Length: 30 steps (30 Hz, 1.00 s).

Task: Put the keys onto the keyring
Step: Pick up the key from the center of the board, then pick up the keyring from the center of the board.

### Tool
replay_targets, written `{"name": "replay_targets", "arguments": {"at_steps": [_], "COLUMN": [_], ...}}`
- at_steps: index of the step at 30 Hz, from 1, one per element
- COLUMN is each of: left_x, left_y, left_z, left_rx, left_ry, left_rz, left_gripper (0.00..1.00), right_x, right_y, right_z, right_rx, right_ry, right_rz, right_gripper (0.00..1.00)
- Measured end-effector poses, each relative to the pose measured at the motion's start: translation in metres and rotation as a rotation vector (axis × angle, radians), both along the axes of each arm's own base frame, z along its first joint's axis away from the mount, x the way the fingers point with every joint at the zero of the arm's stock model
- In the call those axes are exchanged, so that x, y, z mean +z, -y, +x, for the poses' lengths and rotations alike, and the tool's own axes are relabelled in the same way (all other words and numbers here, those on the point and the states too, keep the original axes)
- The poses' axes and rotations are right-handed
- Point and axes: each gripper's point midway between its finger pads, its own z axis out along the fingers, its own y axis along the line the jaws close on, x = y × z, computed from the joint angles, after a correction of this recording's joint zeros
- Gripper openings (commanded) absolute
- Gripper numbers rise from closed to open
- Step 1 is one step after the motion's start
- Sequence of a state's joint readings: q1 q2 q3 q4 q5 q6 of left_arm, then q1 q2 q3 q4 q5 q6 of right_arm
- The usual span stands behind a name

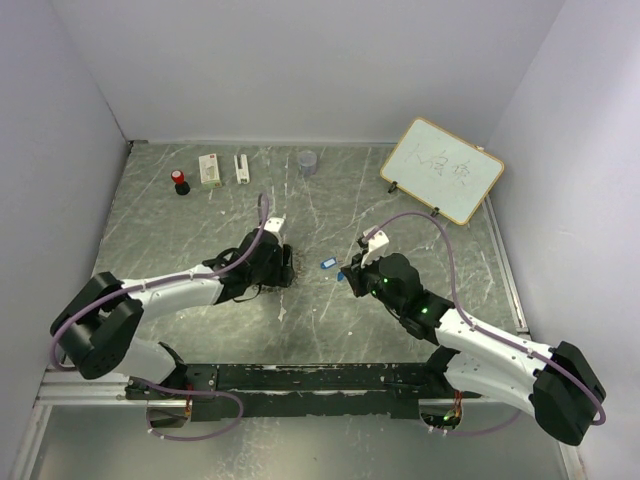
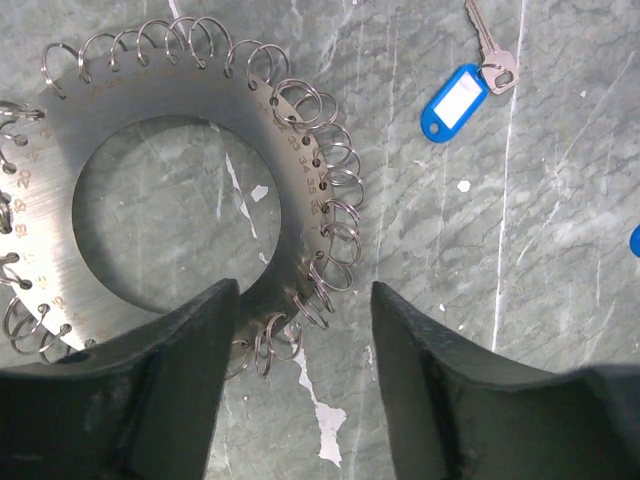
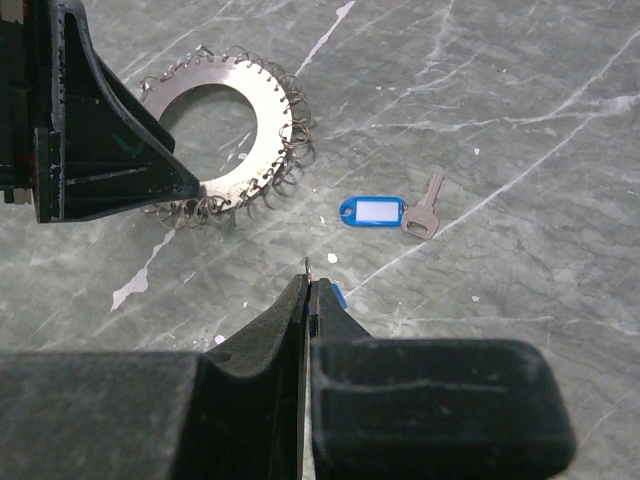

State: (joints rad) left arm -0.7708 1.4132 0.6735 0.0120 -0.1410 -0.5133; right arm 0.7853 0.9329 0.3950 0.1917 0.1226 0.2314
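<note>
The keyring (image 2: 180, 110) is a flat metal disc with a big hole and several small wire loops round its rim. It lies flat on the table and also shows in the right wrist view (image 3: 245, 110). My left gripper (image 2: 305, 300) is open, with its jaws astride the disc's lower right rim, and it covers the disc in the top view (image 1: 283, 262). A loose key with a bright blue tag (image 2: 455, 100) lies between the arms (image 1: 328, 263) (image 3: 372, 211). My right gripper (image 3: 310, 290) is shut on a thin metal key with a blue piece (image 3: 337, 295), well above the table (image 1: 350, 274).
A small whiteboard (image 1: 442, 168) leans at the back right. A grey cup (image 1: 307, 161), two white blocks (image 1: 210, 169) and a red-topped object (image 1: 180, 182) stand along the back. The left gripper's finger (image 3: 90, 130) fills the right wrist view's left side.
</note>
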Motion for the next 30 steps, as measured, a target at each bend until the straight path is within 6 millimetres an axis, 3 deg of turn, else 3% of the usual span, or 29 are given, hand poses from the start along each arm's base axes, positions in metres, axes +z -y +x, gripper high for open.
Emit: {"name": "replay_targets", "arguments": {"at_steps": [14, 30], "left_x": [-0.016, -0.016], "left_y": [0.009, 0.023], "left_z": [-0.002, -0.007], "left_rx": [-0.025, -0.062], "left_ry": [-0.046, -0.055], "left_rz": [0.011, 0.018], "left_gripper": [0.52, 0.47], "right_x": [-0.004, -0.003], "right_y": [0.002, 0.003], "right_z": [-0.001, -0.002], "right_rx": [-0.008, -0.014], "right_ry": [-0.008, -0.01], "right_rz": [0.0, 0.008], "right_gripper": [0.0, 0.0]}}
